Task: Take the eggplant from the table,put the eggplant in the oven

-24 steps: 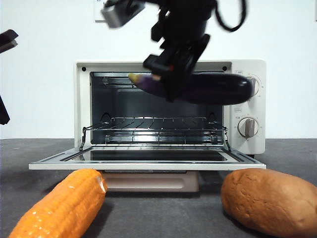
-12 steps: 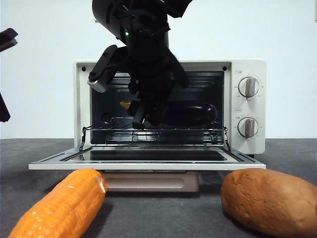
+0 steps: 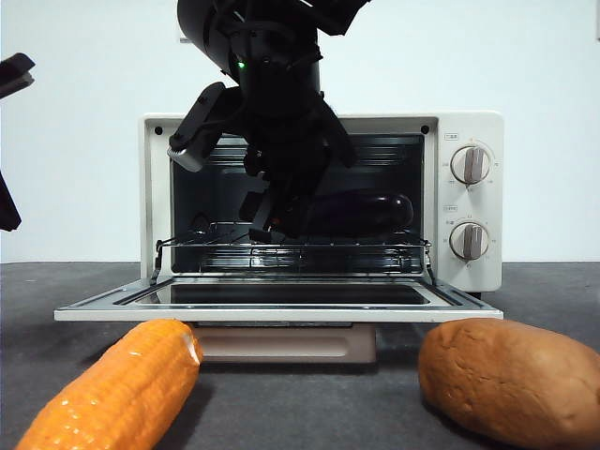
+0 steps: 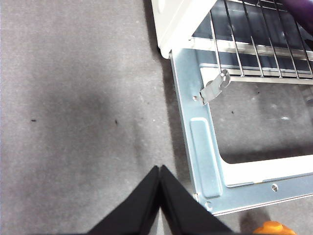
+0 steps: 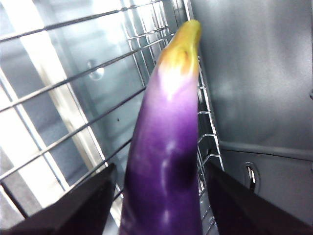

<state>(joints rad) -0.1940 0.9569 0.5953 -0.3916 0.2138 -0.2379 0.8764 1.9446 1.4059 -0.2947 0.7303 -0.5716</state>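
The glossy dark purple eggplant [image 3: 367, 213] lies lengthwise on the wire rack [image 3: 291, 246] inside the cream-white oven [image 3: 469, 202], whose door [image 3: 281, 305] hangs open. Its yellowish stem end [image 5: 182, 45] points toward the oven's left side in the right wrist view. My right gripper [image 3: 272, 220] reaches in from above, and its jaws [image 5: 159, 166] stand open on either side of the eggplant [image 5: 164, 161] with a thin gap on one side. My left gripper [image 4: 159, 170] is shut and holds nothing, hovering over the dark grey table [image 4: 73, 98] beside the door's corner.
An orange corn cob [image 3: 117, 389] lies on the table at the front left, and a brown potato-like lump [image 3: 511, 375] at the front right. The lowered door [image 4: 205, 161] juts out over the table. Two grey knobs [image 3: 469, 164] sit on the oven's right panel.
A second ago the right gripper held the eggplant up in front of the oven's top. It has since lowered it into the oven, and the eggplant now rests on the rack.
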